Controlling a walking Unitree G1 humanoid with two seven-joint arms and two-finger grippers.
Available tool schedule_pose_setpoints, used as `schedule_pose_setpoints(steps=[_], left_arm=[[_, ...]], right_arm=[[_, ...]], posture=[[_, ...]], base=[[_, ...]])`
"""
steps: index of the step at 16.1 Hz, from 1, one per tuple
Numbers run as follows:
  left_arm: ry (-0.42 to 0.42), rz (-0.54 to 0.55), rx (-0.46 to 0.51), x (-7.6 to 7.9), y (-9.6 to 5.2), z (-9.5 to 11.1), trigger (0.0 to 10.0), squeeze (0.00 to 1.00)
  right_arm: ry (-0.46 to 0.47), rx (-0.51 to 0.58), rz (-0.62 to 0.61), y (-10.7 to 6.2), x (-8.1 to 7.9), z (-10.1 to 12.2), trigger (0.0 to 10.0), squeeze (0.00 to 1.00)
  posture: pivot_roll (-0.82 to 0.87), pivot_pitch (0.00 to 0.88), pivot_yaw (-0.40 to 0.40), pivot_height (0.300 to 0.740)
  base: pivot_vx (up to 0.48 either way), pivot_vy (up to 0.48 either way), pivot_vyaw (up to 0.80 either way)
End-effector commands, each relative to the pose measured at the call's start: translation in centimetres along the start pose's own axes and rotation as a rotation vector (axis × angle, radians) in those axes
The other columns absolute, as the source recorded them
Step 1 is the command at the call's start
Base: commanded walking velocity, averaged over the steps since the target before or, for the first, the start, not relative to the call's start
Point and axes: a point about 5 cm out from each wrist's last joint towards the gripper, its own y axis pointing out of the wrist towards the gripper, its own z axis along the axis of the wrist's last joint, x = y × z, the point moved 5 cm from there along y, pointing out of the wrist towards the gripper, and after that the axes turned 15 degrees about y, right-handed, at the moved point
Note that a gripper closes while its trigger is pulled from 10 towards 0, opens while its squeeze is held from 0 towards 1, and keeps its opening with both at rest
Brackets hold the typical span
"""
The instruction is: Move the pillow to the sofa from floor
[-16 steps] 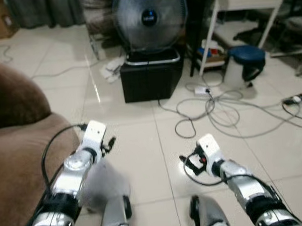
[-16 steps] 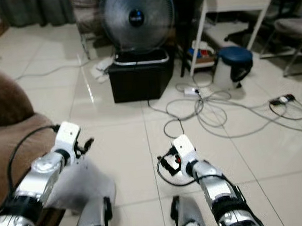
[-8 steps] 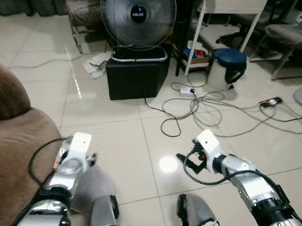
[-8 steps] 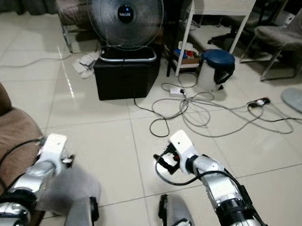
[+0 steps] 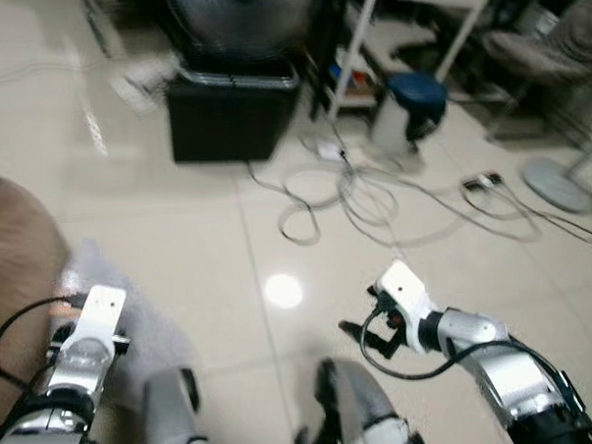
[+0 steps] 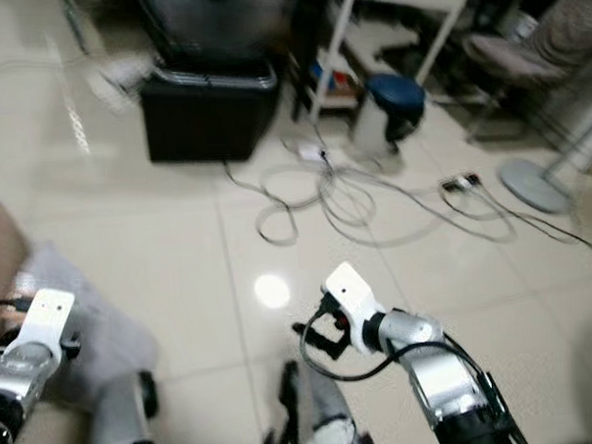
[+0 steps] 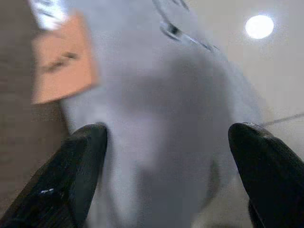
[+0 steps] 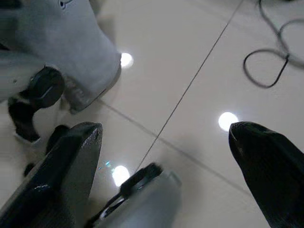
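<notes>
The grey pillow (image 5: pixel 133 322) lies low at my left, against the brown sofa (image 5: pixel 12 254), whose edge shows at the far left. My left arm reaches down over the pillow. In the left wrist view the left gripper (image 7: pixel 168 130) is open, its fingers (image 7: pixel 80 171) spread wide. The pillow (image 7: pixel 161 95) and its orange tag (image 7: pixel 61 64) fill the space ahead of them. I cannot tell whether the fingers touch it. My right gripper (image 5: pixel 365 335) hovers open above bare floor tiles, with nothing between its fingers (image 8: pixel 71 161).
A fan on a black box (image 5: pixel 234 117) stands ahead, with loose cables (image 5: pixel 354 195), a power strip (image 5: pixel 481 182), a blue-topped stool (image 5: pixel 410 94) and white desk legs (image 5: pixel 352 43) to its right. A round stand base (image 5: pixel 560 183) lies far right. My own legs (image 5: pixel 354 416) show below.
The camera has swung right and down and the picture is blurred. The sofa has slid to the left edge. My left arm sits lower over the pillow; the right arm holds much the same pose.
</notes>
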Motion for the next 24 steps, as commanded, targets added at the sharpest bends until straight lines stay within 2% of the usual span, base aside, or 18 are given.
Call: schedule_pose_setpoints(steps=[1,5,8,10,11,12,16,17,20,24], left_arm=[[0.019,0.008,0.003,-0.2,0.0,-0.2,10.0,1.00],[0.075,0.081,0.058,-1.9,-0.2,0.1,10.0,1.00],[0.139,0.139,0.071,-3.2,-0.3,-0.3,10.0,1.00],[0.155,0.115,0.067,-2.8,-0.3,-0.4,10.0,1.00],[0.144,0.074,0.044,-2.0,-0.2,-0.9,10.0,1.00],[0.143,0.067,0.035,-1.7,-0.2,-1.0,10.0,1.00],[0.034,0.034,0.028,-0.6,-0.1,-1.2,10.0,1.00],[0.048,0.034,0.025,-0.4,-0.1,-1.2,10.0,0.02],[0.088,0.044,0.012,-0.3,-0.2,-1.5,10.0,0.00],[0.223,0.076,0.014,-0.4,-0.2,-1.6,10.0,0.00]], right_arm=[[0.026,-0.007,0.002,-0.4,0.0,-0.4,10.0,0.00],[0.115,0.056,0.024,1.3,-2.1,-0.3,10.0,0.00],[0.153,0.083,0.026,1.6,-3.1,-0.4,10.0,0.00],[0.147,0.073,0.038,1.6,-3.4,-0.5,10.0,0.00],[0.104,0.045,0.080,1.7,-3.9,-0.6,10.0,0.00],[0.072,0.034,0.106,1.6,-4.2,-0.5,10.0,0.00],[0.033,0.026,0.103,1.3,-4.1,-0.5,10.0,0.00],[0.032,0.026,0.102,1.1,-4.2,-0.6,10.0,0.00],[0.019,0.018,0.116,0.5,-4.6,-1.1,10.0,0.00],[-0.038,-0.025,0.155,-1.1,-5.2,-2.1,10.0,0.00]], posture=[[0.02,0.221,-0.273,0.586],[0.12,0.269,-0.219,0.586],[0.12,0.269,-0.170,0.586],[0.11,0.275,-0.160,0.586],[0.09,0.282,-0.155,0.586],[0.09,0.282,-0.152,0.586],[0.05,0.275,-0.147,0.586],[0.04,0.275,-0.149,0.586],[0.02,0.270,-0.150,0.586],[-0.04,0.250,-0.175,0.586]], base=[[0.000,0.000,0.00],[0.000,0.000,0.00],[0.000,0.000,0.00],[0.000,0.000,0.00],[0.000,0.000,0.00],[0.000,0.000,0.00],[0.000,0.000,0.00],[0.000,0.000,0.00],[0.000,0.000,0.00],[0.000,0.000,0.00]])
